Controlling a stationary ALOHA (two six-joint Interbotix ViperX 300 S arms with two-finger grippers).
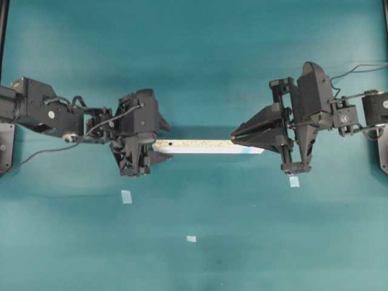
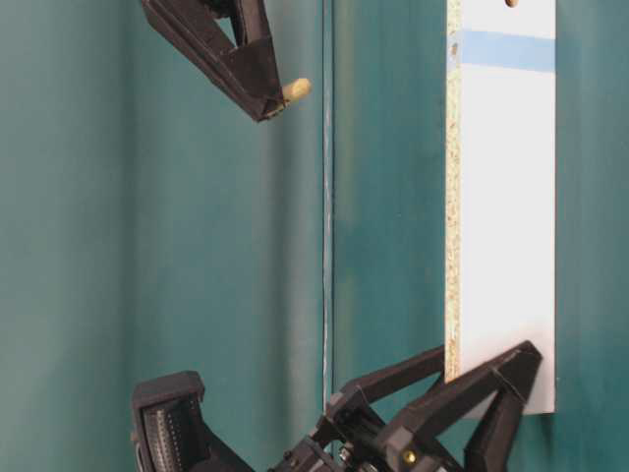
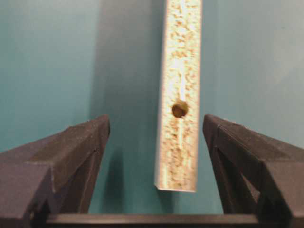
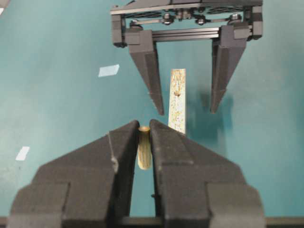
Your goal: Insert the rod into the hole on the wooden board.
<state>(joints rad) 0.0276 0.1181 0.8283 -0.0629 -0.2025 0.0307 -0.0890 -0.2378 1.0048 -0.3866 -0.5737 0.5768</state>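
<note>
Cream-coloured, the rod (image 4: 144,151) sits clenched between the right gripper (image 4: 143,130) jaws, its tip poking out near the blue-marked end of the wooden board (image 1: 203,146). At the board's other end, the left gripper (image 3: 156,130) straddles it, jaws spread wide and not touching.

Board (image 1: 203,146) stands on edge between my arms: long speckled strip, white sides, blue band at its right end. Hole (image 2: 511,3) just past that band. Rod (image 4: 144,148), a stubby cream dowel, sits pinched in my right gripper (image 4: 143,124), above the board.
</note>
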